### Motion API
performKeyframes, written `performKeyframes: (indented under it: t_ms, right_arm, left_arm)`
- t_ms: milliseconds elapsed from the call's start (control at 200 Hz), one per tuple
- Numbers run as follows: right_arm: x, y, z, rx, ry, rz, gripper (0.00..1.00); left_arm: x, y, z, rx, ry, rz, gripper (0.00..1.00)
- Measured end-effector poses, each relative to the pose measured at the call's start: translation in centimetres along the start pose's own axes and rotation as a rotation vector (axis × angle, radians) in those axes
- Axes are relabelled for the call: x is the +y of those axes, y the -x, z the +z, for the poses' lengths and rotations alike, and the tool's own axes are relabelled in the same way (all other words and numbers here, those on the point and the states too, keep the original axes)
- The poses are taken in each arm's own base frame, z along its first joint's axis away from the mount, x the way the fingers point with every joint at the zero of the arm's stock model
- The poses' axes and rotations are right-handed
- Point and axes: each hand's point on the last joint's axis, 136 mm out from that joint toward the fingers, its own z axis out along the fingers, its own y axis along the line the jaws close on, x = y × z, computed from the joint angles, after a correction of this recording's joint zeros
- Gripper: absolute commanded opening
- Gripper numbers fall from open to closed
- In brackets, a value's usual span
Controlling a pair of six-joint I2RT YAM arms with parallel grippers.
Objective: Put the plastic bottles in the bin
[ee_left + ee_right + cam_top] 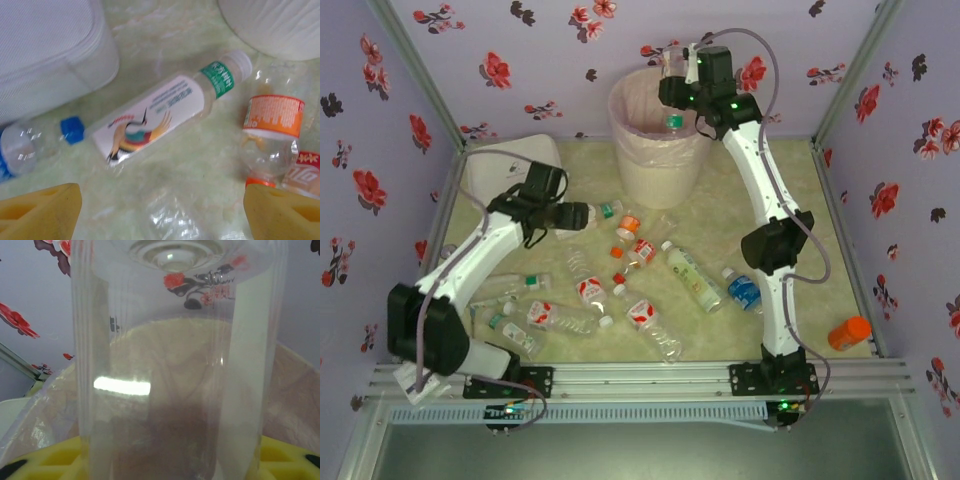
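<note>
The bin (655, 165), pale pink with a thin liner, stands at the back of the table, and a green-capped bottle (673, 122) hangs into it from my right gripper. My right gripper (672, 72) hangs over the bin's rim, opening around the clear plastic bottle (175, 365) that stands between its yellow pads (45, 460). My left gripper (162, 215) is open, well above the table. A crumpled clear bottle (175, 217) lies under the gap. Just beyond it lie a white-labelled bottle (160, 112) with a crane picture and an orange-labelled bottle (272, 130). Several more plastic bottles (620, 300) are scattered across the table.
A white rounded lidded box (510, 160) sits at the back left, close to my left gripper. A blue-capped bottle (30, 147) lies against it. An orange bottle (849, 332) lies inside the frame at the right. Floral walls close in three sides.
</note>
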Motion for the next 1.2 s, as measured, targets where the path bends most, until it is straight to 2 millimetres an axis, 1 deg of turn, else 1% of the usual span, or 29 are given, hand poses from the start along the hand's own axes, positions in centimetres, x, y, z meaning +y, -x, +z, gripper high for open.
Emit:
performKeyframes:
  t_ms: [115,240,310,385,480,575,630,700,730,795,860,975,1085,1200]
  right_arm:
    - [-0.1,-0.3,0.0,0.014,-0.004,-0.023,0.78]
    - [-0.1,-0.3,-0.3,0.016,-0.008,-0.040,0.85]
    - [0.0,0.0,-1.0,0.016,-0.011,-0.047,0.88]
    - [0.4,1.0,-2.4,-0.003,-0.007,-0.058,0.90]
    - [1.0,2.8,-5.3,-0.046,-0.006,-0.065,0.94]
    - [1.7,4.7,-9.4,-0.089,-0.012,-0.070,0.99]
    - [1.8,5.1,-12.0,-0.100,-0.017,-0.067,0.99]
    - [1.7,4.8,-15.2,-0.097,-0.024,-0.058,0.99]
    - [1.5,4.3,-16.6,-0.092,-0.029,-0.051,0.99]
    - [0.9,3.0,-18.9,-0.075,-0.043,-0.029,0.99]
    - [-0.2,0.7,-20.7,-0.040,-0.063,0.001,0.99]
    - [-2.1,-3.9,-22.4,0.034,-0.101,0.061,0.99]
    - [-3.8,-8.2,-23.6,0.100,-0.141,0.116,0.99]
    - [-4.8,-11.5,-25.4,0.131,-0.169,0.163,0.99]
  left_arm:
    - [-0.7,1.1,2.0,0.022,-0.014,0.068,0.87]
    - [-1.2,1.4,3.8,0.053,-0.031,0.128,0.91]
    - [-1.4,1.5,4.4,0.065,-0.040,0.157,0.93]
    - [-1.3,1.7,5.1,0.076,-0.042,0.183,0.94]
    - [-1.1,2.0,5.9,0.087,-0.041,0.217,0.96]
    - [-0.9,2.0,6.8,0.103,-0.038,0.254,0.98]
    - [-0.8,1.9,7.4,0.119,-0.037,0.279,0.99]
    - [-0.6,1.7,8.3,0.140,-0.036,0.315,1.00]
    - [-0.5,1.5,8.6,0.151,-0.036,0.327,1.00]
    - [-0.4,1.1,9.2,0.176,-0.038,0.360,1.00]
    - [-0.2,0.7,9.9,0.200,-0.039,0.388,0.98]
    - [0.1,0.0,10.7,0.241,-0.043,0.427,0.94]
    - [0.3,-0.7,11.6,0.273,-0.047,0.458,0.84]
    - [0.4,-1.6,12.3,0.305,-0.050,0.475,0.79]
